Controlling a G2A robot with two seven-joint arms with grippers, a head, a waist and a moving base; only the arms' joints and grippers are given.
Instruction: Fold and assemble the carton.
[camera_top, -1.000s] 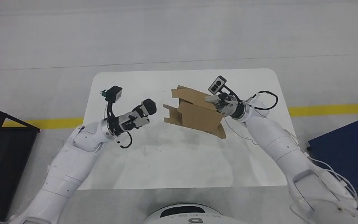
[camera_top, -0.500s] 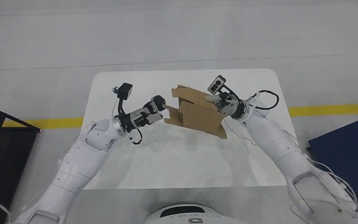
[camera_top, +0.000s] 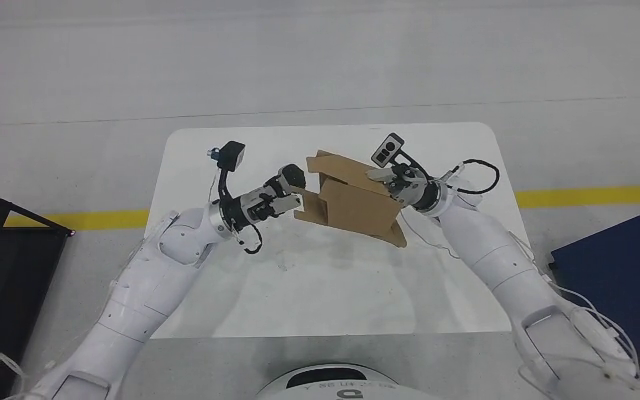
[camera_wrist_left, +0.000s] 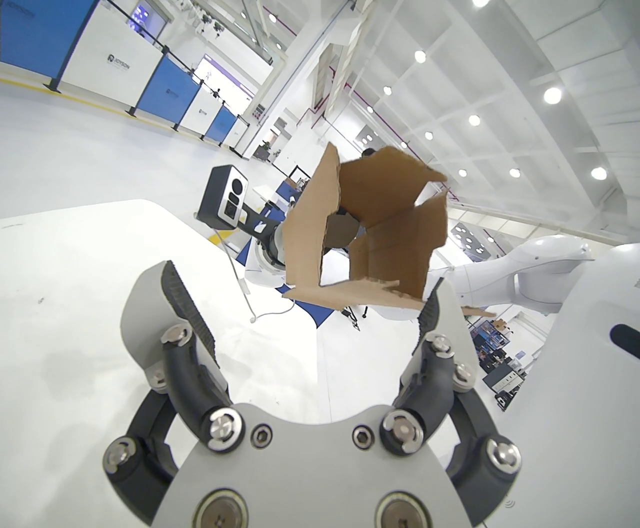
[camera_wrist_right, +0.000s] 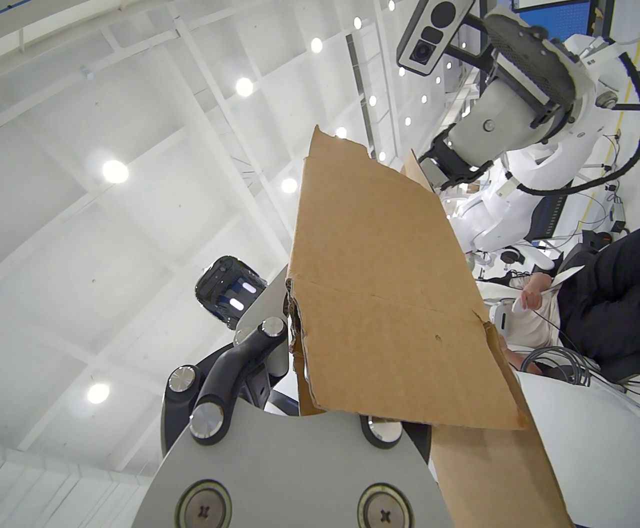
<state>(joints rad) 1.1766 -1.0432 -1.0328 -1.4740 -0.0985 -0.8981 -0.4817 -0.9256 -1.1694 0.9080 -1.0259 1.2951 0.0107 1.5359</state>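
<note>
A brown cardboard carton (camera_top: 350, 200), partly opened with loose flaps, is held above the middle of the white table (camera_top: 300, 290). My right gripper (camera_top: 392, 186) is shut on its right panel; in the right wrist view the cardboard (camera_wrist_right: 385, 305) runs down between the jaws. My left gripper (camera_top: 296, 192) is open at the carton's left flap. In the left wrist view its two ridged fingers (camera_wrist_left: 185, 312) stand wide apart just below the carton's open end (camera_wrist_left: 380, 235), one fingertip close to the lower flap edge.
The table's front half and far left are bare white surface. A yellow floor line (camera_top: 575, 197) runs past both sides of the table. A dark blue object (camera_top: 600, 265) lies on the floor to the right.
My left arm has swung right across the table, bringing its open gripper up to the carton's left flap. The right gripper and the carton have stayed in place.
</note>
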